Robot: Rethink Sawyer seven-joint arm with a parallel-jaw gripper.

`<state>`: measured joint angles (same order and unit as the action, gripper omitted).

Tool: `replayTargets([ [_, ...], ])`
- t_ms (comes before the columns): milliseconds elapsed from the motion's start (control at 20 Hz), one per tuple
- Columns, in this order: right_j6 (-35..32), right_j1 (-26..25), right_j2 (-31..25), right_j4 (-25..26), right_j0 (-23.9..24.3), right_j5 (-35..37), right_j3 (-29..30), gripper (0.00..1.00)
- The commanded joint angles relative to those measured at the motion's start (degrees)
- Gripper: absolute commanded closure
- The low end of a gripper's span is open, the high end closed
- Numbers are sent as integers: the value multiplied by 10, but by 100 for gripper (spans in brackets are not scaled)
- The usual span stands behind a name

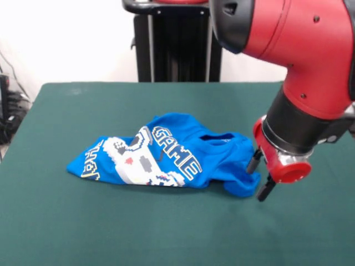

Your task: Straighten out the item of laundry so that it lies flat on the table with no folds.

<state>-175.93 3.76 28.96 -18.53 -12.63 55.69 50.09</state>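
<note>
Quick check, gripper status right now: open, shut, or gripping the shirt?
Gripper: open, its two black fingers apart at the edge of the blue T-shirt, not closed on the cloth.

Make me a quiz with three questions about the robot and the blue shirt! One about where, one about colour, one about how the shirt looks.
1. Where is the gripper?
A. at the shirt's right edge in the picture
B. over the shirt's middle
C. off the table

2. What colour is the table top?
A. red
B. dark green
C. white

3. How does the shirt lie?
A. flat and smooth
B. hanging in the air
C. bunched with folds

Answers: 1 A, the two dark fingers stand at the shirt's right end. 2 B, green cloth shows all around the shirt. 3 C, the print is folded over and only "GAME" reads clearly.
</note>
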Motion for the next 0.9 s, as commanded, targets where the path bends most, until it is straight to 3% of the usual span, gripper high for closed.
replayTargets([
  [50, -230, -39, 7, -26, -32, -30, 77, 0],
  [250, -222, -21, 12, -25, -41, -6, 105, 0],
  [400, -217, -27, 0, -29, -41, -37, 120, 0],
  [900, -213, -59, -17, -51, -40, -66, 113, 0],
])
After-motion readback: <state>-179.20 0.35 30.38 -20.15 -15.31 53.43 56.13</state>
